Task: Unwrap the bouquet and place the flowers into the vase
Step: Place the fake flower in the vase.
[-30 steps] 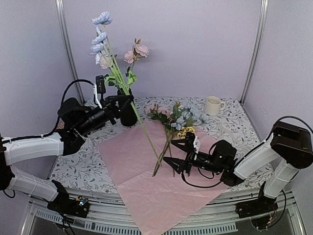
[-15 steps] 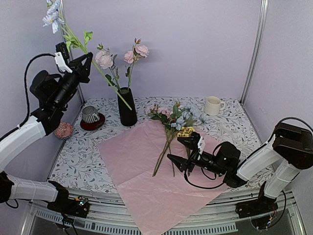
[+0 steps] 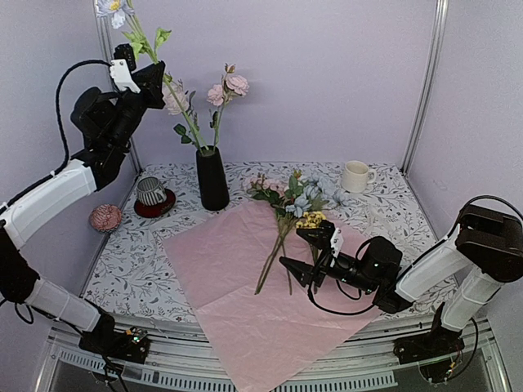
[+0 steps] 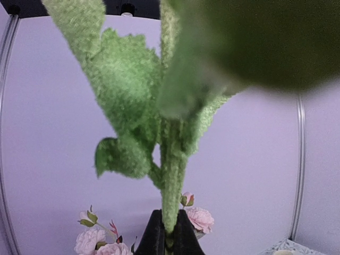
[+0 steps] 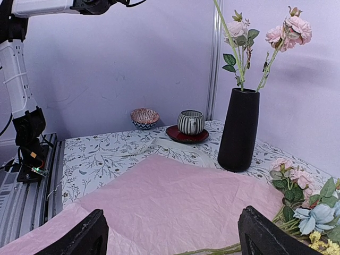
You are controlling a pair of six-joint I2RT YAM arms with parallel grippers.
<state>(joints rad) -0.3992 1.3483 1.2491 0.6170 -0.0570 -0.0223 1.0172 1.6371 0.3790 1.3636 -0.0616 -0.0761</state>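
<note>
Seen from above, with 12 o'clock at the far wall, the left jaws were lifted high at about 10 o'clock, well above the desk point(image 3: 131, 282). They were closed on one green stem point(image 3: 176, 106). In the left wrist view the two fingers point(image 4: 154, 239) pressed this stem point(image 4: 171, 196) from both sides. A pale bloom point(image 3: 110, 6) stood above the jaws. The stem slanted down toward 4 o'clock and its lower end reached the mouth of the vase point(image 3: 213, 184). How deep it went in, I could not tell.

The black vase stood upright at 11 o'clock, just beyond the far corner of the pink wrapping paper point(image 3: 245, 314), and it carried some pink roses point(image 3: 233, 84).

The rest of the flowers point(image 3: 290, 204) lay on the open paper near the middle, their blooms toward 12 o'clock and their stems toward 7 o'clock.

The right jaws were low over the paper at 4 o'clock, standing wide open and gripping nothing, with the loose stems just beside them.

A striped cup point(image 3: 150, 190) on a red saucer point(image 3: 152, 209) stood at 9 o'clock of the vase, a small bowl point(image 3: 105, 217) beyond it, and a white mug point(image 3: 355, 175) at 1 o'clock.
</note>
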